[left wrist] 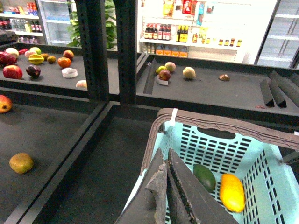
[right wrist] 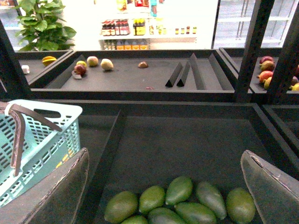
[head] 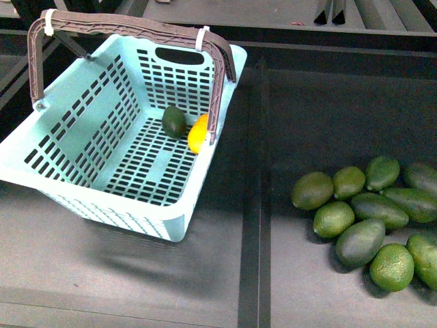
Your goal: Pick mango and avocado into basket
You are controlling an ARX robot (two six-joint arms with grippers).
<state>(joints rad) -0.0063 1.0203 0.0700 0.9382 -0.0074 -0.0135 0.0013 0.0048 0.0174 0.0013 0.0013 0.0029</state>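
The basket (head: 102, 198) sits on the dark tabletop (head: 273, 273), its brown handle (head: 130, 27) swung up over the far end. Inside, on the slotted floor near the far right corner, the avocado (head: 174, 121) and the mango (head: 198, 132) lie side by side, touching or nearly so — the avocado further left, the mango against the basket's right wall, partly behind the handle's arm.

From the left wrist view the same pair shows in the basket, avocado (left wrist: 204, 177) beside mango (left wrist: 232, 192). The left fingers (left wrist: 163, 189) are pressed together with nothing between them, held back on the near side of the basket.

The right fingers (right wrist: 65, 186) stand wide apart and empty — held back from a cluster of green fruits (right wrist: 180, 205) on the tabletop, well to the right of the basket. In the front view that cluster (head: 372, 219) mixes darker oval fruits with rounder, lighter ones.
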